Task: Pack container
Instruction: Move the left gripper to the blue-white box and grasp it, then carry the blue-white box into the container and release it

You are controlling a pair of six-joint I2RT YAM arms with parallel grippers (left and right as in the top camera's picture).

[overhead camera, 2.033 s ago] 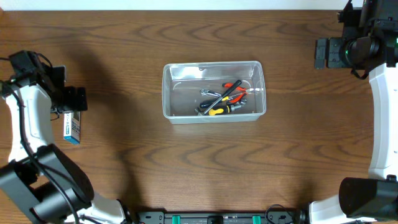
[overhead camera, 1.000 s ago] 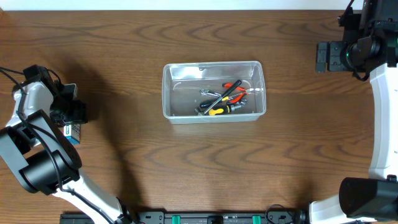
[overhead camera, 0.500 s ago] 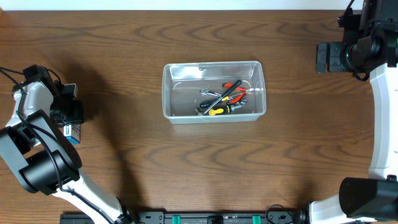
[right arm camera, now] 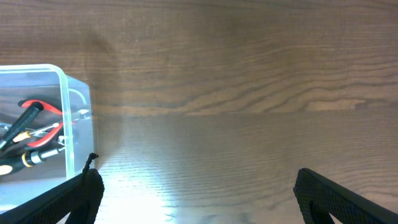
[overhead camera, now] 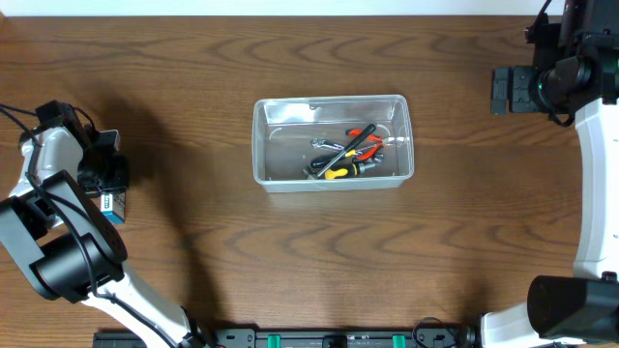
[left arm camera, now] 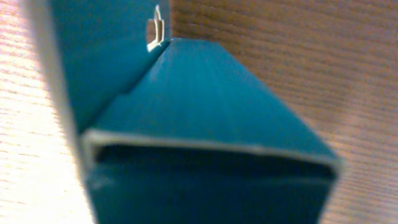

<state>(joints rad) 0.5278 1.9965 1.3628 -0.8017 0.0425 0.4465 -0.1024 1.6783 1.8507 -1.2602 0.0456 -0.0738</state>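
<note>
Near the centre of the table (overhead camera: 193, 58), the container (overhead camera: 285, 155) is sitting with its long sides running parallel to the table's far edge. I am viewing it as a clear, colourless rectangular bin with rounded corners and a raised rim, its walls catching pale glare. Hand tools are lying heaped toward its right end: red-handled pliers (overhead camera: 366, 135), a screwdriver (overhead camera: 340, 172) with a yellow-and-black handle, and a grey metal tool (overhead camera: 325, 146). Its left quarter is showing only bare floor. At the table's left edge, the left gripper (overhead camera: 108, 179) is clamping together on a small blue-white box (overhead camera: 114, 207), whose teal faces are filling the left wrist view. Near the table's far right corner, the right gripper (overhead camera: 500, 89) is hanging with its fingers spread wide apart, gripping nothing and standing well apart from the container, whose right end wall is showing at the left of the right wrist view.
</note>
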